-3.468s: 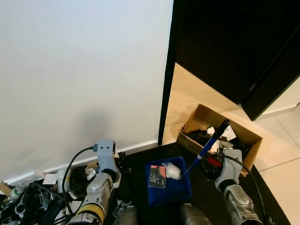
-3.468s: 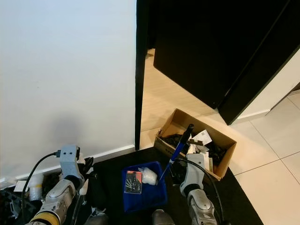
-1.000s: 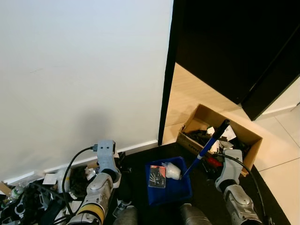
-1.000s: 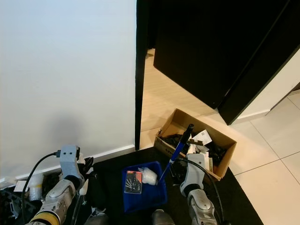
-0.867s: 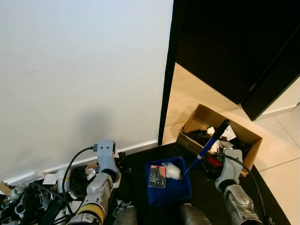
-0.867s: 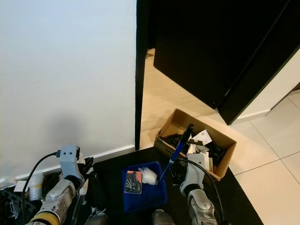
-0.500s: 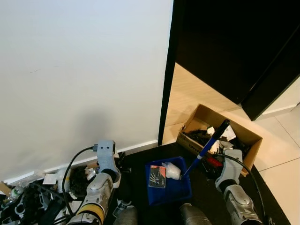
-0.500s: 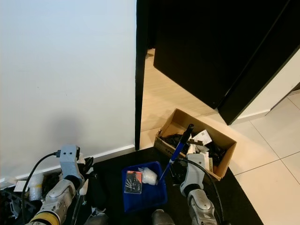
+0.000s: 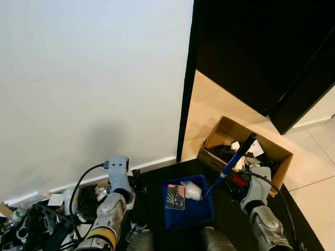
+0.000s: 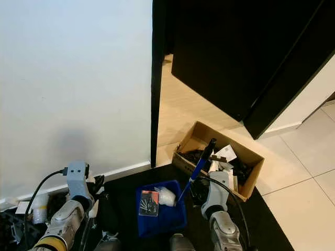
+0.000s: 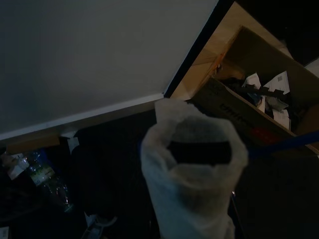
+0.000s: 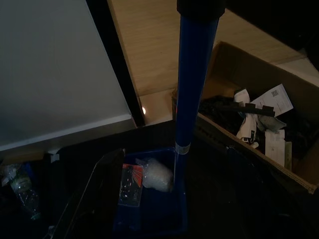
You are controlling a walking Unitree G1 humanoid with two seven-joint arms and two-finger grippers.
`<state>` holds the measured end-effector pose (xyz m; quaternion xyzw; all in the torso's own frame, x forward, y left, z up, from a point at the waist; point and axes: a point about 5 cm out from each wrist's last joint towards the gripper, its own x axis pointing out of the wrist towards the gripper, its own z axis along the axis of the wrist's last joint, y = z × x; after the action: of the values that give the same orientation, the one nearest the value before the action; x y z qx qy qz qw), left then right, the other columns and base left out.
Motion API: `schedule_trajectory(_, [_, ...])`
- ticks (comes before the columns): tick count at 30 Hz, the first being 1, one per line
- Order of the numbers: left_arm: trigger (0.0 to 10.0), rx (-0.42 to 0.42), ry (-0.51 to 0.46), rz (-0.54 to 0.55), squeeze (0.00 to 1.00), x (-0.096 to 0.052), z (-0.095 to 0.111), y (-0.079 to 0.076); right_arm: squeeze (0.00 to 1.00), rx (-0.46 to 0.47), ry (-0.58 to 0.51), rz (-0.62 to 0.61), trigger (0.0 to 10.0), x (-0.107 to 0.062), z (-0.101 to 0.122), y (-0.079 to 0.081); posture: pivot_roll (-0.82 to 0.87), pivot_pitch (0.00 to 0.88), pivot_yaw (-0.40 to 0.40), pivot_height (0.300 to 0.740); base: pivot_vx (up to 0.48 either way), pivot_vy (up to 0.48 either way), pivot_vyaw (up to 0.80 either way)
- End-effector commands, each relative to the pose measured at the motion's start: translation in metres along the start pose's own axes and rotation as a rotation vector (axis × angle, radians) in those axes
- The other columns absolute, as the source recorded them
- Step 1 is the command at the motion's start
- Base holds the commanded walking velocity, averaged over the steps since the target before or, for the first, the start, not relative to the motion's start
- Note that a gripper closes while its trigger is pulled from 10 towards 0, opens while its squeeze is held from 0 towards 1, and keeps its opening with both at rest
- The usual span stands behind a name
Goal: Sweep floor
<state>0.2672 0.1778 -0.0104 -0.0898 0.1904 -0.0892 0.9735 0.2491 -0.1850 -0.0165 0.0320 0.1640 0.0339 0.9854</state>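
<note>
- Blue plastic marks the dustpan (image 9: pixel 188 209): it sits on the dark mat (image 9: pixel 230 209) right in front of you, between the two arms, already holding a small red-and-black packet (image 9: pixel 175 197) and a crumpled white wad (image 9: pixel 192 190).
- Your right end effector (image 9: pixel 246 185) sits low by the cardboard box (image 9: pixel 244 151); the blue dustpan's handle (image 9: pixel 230 164) rises from about there, tilted up and away with its black grip on top. In the right wrist view the handle (image 12: pixel 192 84) runs straight along the fingers' line down to the pan (image 12: pixel 149 209), and the fingers show as dark shapes, standing open on either side of it.
- Your left end effector (image 9: pixel 121 184) is low near the white wall (image 9: pixel 94 78). The left wrist view has a white, paper-like tube (image 11: pixel 192 169) close in front of the lens; whether the fingers grip it, or how wide they stand, you cannot tell.
- Litter lies at your left along the skirting: scraps and a plastic bottle (image 11: pixel 47 181).
- Judged step: collecting debris into the pan, with some gathered and the left-side clutter not yet swept.
- Next move calls for you to draw a broom toward the pan's open lip in short strokes, keeping the pan flat so its load doesn't spill.
</note>
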Motion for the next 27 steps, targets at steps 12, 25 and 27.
schedule_trajectory(12, [10.0, -0.022, 0.033, 0.006, 0.0, -0.0055, -0.0123, -0.001, 0.0, 0.005, 0.024, -0.011, 10.0, -0.0032, -0.0049, -0.0028, 0.03, 0.175, -0.015, 0.74, 0.0, 0.0, 0.0])
schedule_trajectory(25, [10.0, -0.022, 0.033, 0.007, 0.0, -0.0054, -0.012, -0.0007, 0.0, 0.005, 0.024, -0.011, 10.0, -0.0029, -0.0047, -0.0024, 0.03, 0.175, -0.016, 0.74, 0.0, 0.0, 0.0])
schedule_trajectory(27, [10.0, -0.022, 0.033, 0.007, 0.0, -0.0054, -0.012, -0.0006, 0.0, 0.005, 0.024, -0.011, 10.0, -0.0029, -0.0047, -0.0024, 0.03, 0.175, -0.016, 0.74, 0.0, 0.0, 0.0])
